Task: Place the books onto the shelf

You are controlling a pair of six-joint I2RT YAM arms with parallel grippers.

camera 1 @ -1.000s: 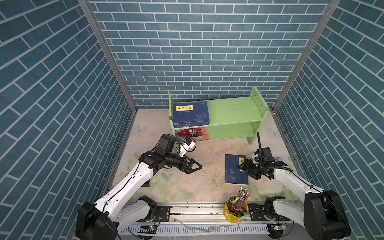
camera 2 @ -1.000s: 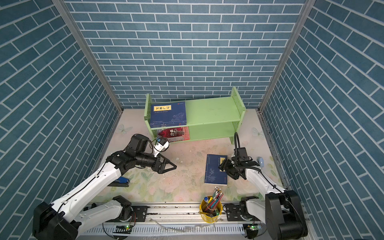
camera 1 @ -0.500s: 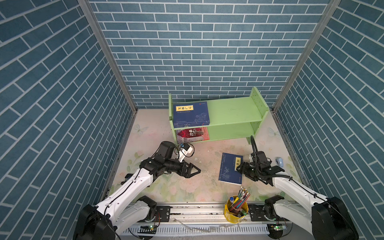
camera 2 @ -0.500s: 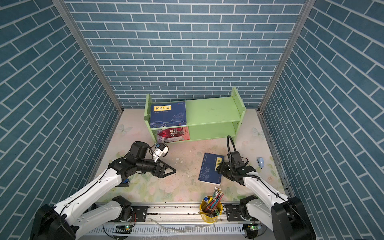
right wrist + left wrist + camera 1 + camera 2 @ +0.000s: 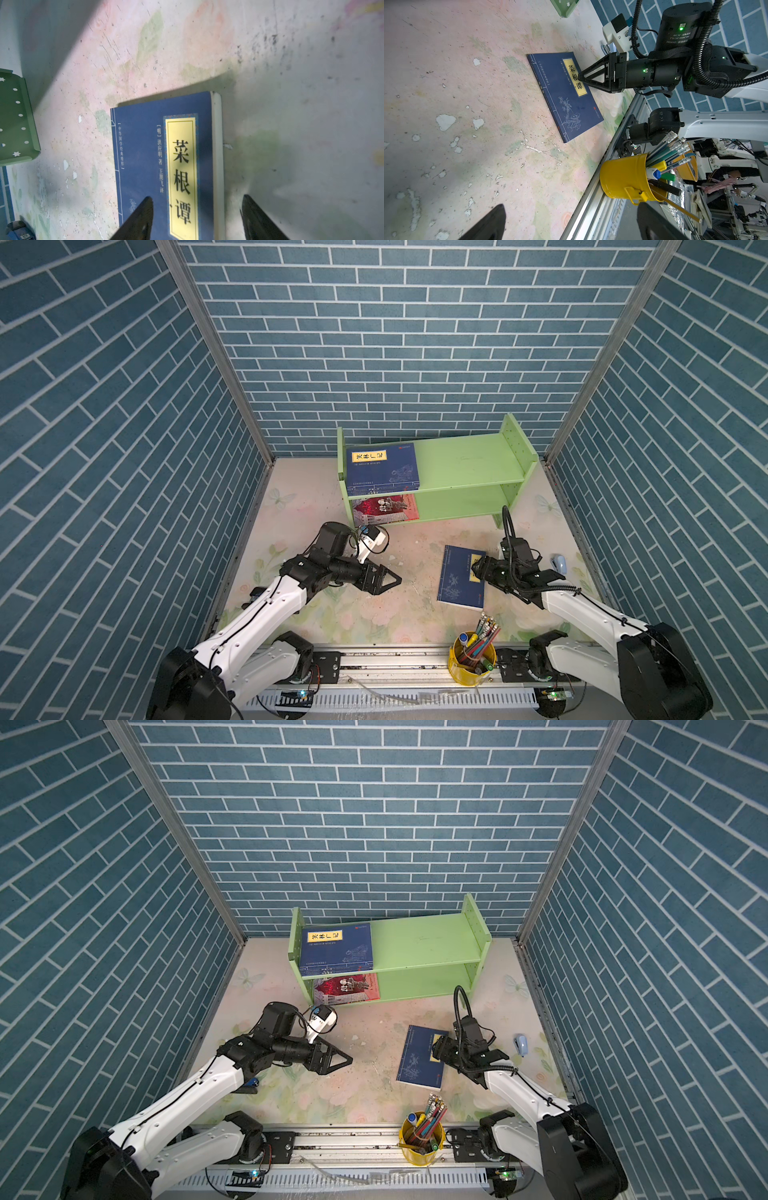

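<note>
Probably light and floppy, the book (image 5: 459,585) wants pinching by its page edge (right claw (image 5: 478,568) gapes astride it, left claw (image 5: 390,581) gapes empty).

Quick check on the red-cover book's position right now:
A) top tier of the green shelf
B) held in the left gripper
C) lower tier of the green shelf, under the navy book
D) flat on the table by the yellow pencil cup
C: in both top views the red-cover book lies on the lower tier of the green shelf, at the same end as the navy book on the top tier and directly below it.
</note>
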